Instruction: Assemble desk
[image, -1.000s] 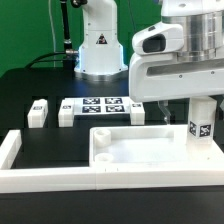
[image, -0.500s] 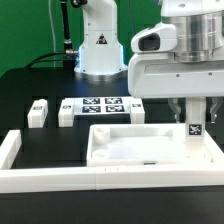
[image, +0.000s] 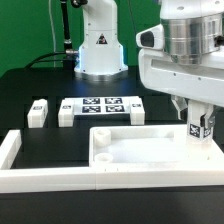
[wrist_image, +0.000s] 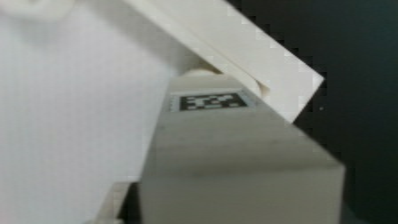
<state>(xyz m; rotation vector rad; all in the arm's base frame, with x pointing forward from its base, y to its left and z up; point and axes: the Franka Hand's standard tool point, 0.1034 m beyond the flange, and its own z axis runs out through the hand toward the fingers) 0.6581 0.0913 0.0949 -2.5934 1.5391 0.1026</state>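
A black bench (image: 30, 85) runs back to a green backdrop (image: 25, 30), with the arm's base (image: 98, 50) at the rear. The white tabletop (image: 140, 152) lies rim up near the front. At its far corner, on the exterior view's right, the tool (image: 203, 116) is clamped on an upright tagged leg (image: 203, 129) whose foot sits at or just inside the rim. The wrist view is blurred and shows only white faces, one tag (wrist_image: 214, 101) and a dark area. The risk, as I judge it, is a leg that goes in tilted and jams, or a twist that drags the unclamped tabletop across the bench. A slipping grip would also leave the leg loose. Room is open on that side, with the raised rim below the fingers. The front border bar (image: 50, 178) touches or nearly touches the tabletop's near edge. Three loose legs (image: 38, 112) (image: 67, 112) (image: 137, 112) flank the marker board (image: 100, 104), well apart from the tool.
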